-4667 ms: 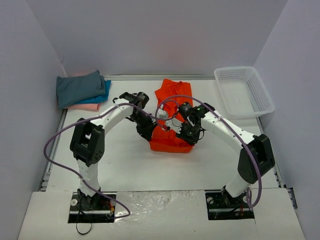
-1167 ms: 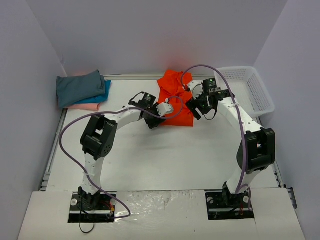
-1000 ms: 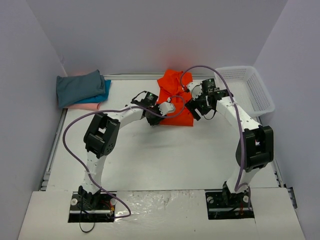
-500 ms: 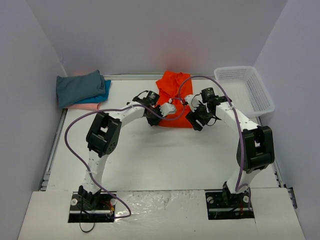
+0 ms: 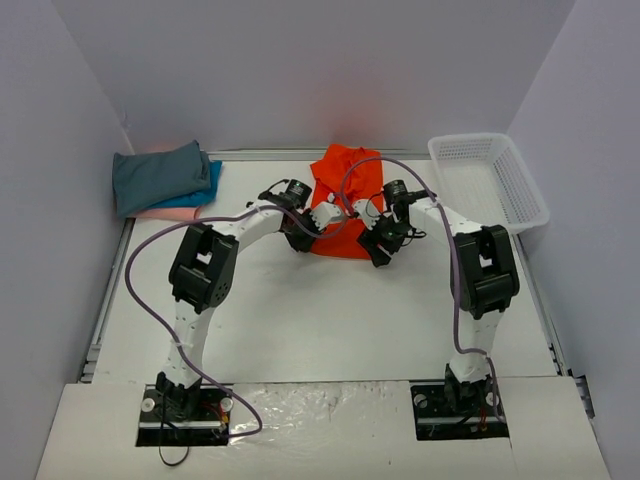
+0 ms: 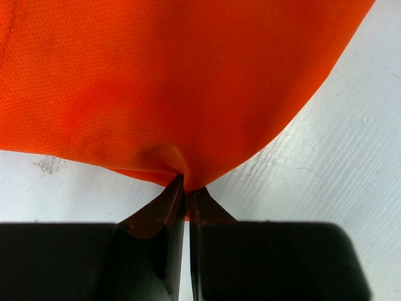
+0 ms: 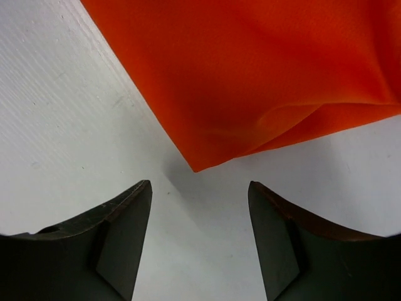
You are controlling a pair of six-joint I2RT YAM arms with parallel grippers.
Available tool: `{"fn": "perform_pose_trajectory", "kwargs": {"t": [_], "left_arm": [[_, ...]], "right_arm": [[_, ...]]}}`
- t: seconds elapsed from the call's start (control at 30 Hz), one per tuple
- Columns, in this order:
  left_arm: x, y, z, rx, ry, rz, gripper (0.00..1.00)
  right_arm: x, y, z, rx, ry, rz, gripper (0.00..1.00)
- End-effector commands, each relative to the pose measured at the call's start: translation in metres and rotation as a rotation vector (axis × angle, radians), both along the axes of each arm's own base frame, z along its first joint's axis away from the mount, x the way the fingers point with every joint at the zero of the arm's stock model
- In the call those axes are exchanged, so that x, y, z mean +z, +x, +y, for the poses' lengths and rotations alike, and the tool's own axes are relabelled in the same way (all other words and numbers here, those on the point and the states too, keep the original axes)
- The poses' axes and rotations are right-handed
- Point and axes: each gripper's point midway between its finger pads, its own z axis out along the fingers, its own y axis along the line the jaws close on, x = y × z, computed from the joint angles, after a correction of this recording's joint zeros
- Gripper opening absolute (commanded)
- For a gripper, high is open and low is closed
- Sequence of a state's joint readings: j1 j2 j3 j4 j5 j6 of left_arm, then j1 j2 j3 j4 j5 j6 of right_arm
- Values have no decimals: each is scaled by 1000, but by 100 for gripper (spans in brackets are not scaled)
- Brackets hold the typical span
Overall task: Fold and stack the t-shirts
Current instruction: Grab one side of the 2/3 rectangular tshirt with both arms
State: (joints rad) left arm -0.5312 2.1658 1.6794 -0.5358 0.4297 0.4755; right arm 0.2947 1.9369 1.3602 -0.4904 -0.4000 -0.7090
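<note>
Orange cloth fills the middle of the desk, up by the far edge. It is the orange t-shirt (image 5: 341,195), folded into a thick, lumpy bundle. Its long side runs from the far edge toward the near edge, and it leans a little to the right as it comes near. The end by the far edge is puffy and wrinkled. The near end is flatter and ends in a straight edge.

The left claw (image 5: 320,220) is closed tight on the near left side of the orange t-shirt (image 6: 188,75). In the left wrist view the left claw (image 6: 185,185) has its two dark tips pressed together with a little pinch of cloth between them.

The right claw (image 5: 377,243) is spread wide and holds nothing. It is just beside the near right corner of the shirt. In the right wrist view the right claw (image 7: 199,191) has its fingers apart over the bare white desk (image 7: 62,113). The pointy corner of the orange t-shirt (image 7: 263,75) lies just past the tips and does not touch them.

By the far left corner of the desk (image 5: 330,310) is a pile of folded shirts. The dark grey-teal t-shirt (image 5: 158,175) is on top, the blue t-shirt (image 5: 207,186) peeks out under it, and the pink t-shirt (image 5: 170,212) is at the bottom. This pile is well apart from the orange one.

A white mesh basket (image 5: 487,138) sits by the far right corner. Purple cables (image 5: 135,290) loop along both arms.
</note>
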Motion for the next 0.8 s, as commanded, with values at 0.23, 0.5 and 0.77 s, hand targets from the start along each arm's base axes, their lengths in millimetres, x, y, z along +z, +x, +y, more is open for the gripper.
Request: {"fn": "perform_pose_trajectory", "kwargs": {"t": [0.23, 0.5, 0.77], "left_arm": [[14, -24, -27, -68, -99, 89, 2], [13, -27, -28, -68, -113, 115, 2], [43, -37, -17, -87, -89, 140, 2]], "right_arm": [[-25, -9, 25, 55, 1, 83, 56], [-42, -20, 21, 53, -39, 125, 0], [-1, -30, 20, 45, -50, 84, 0]]}}
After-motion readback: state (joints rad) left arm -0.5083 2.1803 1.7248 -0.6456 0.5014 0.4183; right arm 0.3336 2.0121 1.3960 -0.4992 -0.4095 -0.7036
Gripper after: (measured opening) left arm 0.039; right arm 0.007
